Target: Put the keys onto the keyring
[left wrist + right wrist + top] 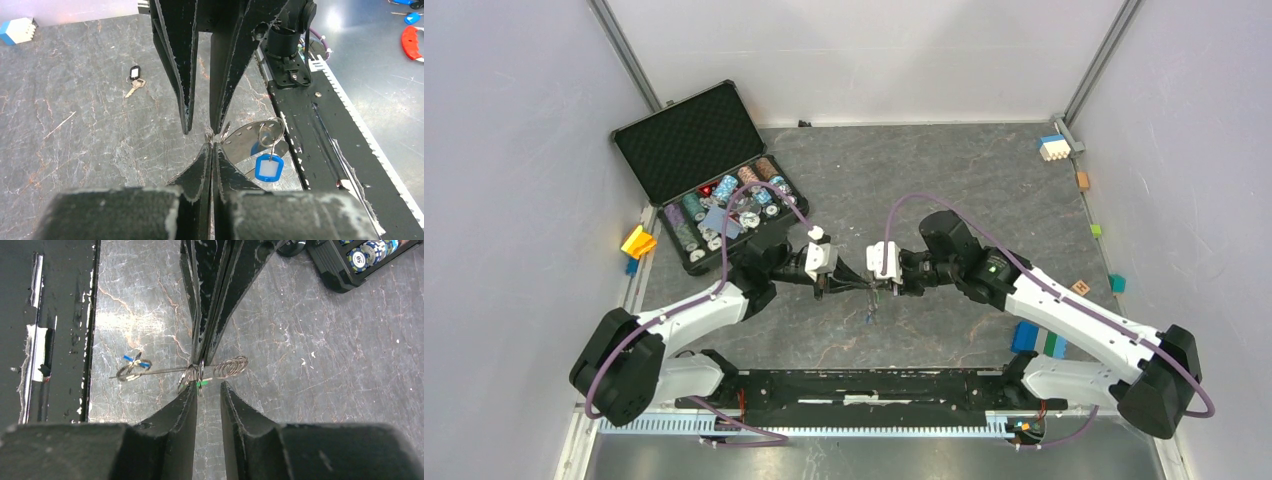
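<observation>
We see an open black foam-lined case (686,148) of round poker chips (729,200) on the grey marbled counter (944,175), a yellow toy block (638,241) near it.

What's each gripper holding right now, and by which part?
The left gripper pinches the keyring by its thin rim; the right gripper is open, holding nothing.

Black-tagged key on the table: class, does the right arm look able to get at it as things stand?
Probably yes. The black-tagged key lies alone on the bare table, with nothing over or beside it. The right gripper has its jaws parted and seems to grip nothing.
</observation>
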`<move>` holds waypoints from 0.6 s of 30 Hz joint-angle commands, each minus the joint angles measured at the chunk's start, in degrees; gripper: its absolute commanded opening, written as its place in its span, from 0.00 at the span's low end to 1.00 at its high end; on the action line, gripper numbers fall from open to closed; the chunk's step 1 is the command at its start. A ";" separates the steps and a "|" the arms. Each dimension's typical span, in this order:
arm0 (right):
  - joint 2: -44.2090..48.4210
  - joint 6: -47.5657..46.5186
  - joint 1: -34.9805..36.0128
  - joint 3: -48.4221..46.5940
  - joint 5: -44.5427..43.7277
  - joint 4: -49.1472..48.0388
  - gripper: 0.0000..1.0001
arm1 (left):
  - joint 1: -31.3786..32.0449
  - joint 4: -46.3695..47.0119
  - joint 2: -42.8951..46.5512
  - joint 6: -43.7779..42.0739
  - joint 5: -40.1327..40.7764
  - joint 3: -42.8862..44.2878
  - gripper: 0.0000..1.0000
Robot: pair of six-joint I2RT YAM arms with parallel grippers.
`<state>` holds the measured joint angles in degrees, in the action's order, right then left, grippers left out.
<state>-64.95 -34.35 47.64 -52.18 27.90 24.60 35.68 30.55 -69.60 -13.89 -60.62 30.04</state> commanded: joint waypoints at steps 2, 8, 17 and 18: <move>3.27 0.42 -1.81 1.26 3.98 -1.85 0.29 | -0.69 12.09 0.79 7.04 -3.82 -1.57 0.02; 6.72 -0.26 -4.15 3.91 8.26 -2.37 0.31 | -0.74 18.19 0.95 10.08 -5.03 -3.28 0.02; 6.80 -0.24 -4.92 5.69 16.67 -5.50 0.29 | -0.76 29.80 0.10 17.78 -5.30 -5.57 0.02; 6.52 0.18 -4.92 5.55 16.79 -5.98 0.28 | -0.77 30.37 0.00 18.07 -5.36 -5.76 0.02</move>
<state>-58.59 -34.59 42.96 -47.11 40.14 22.63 35.11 51.66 -69.63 -0.95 -64.73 25.02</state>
